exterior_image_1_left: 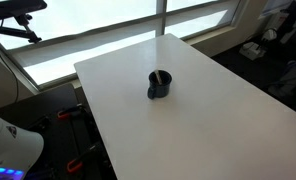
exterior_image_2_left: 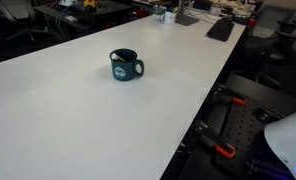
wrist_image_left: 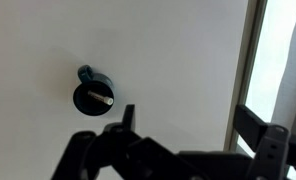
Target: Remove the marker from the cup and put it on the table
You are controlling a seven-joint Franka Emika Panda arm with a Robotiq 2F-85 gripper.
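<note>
The dark navy cup point(exterior_image_1_left: 160, 85) stands upright near the middle of the white table point(exterior_image_1_left: 218, 120), with its handle to the side. It shows in both exterior views point(exterior_image_2_left: 125, 66). In the wrist view the cup point(wrist_image_left: 91, 92) is seen from above at the left, and the marker point(wrist_image_left: 102, 99) shows inside it as a short pale-tipped stick leaning on the rim. My gripper point(wrist_image_left: 193, 122) is high above the table, to the right of the cup, with its dark fingers wide apart and empty. The gripper is out of view in both exterior views.
The table's edge runs along a window wall point(wrist_image_left: 256, 70) at the right of the wrist view. The robot's white base point(exterior_image_1_left: 10, 150) sits beside one long table side. Chairs and desk clutter point(exterior_image_2_left: 220, 28) stand beyond the far end.
</note>
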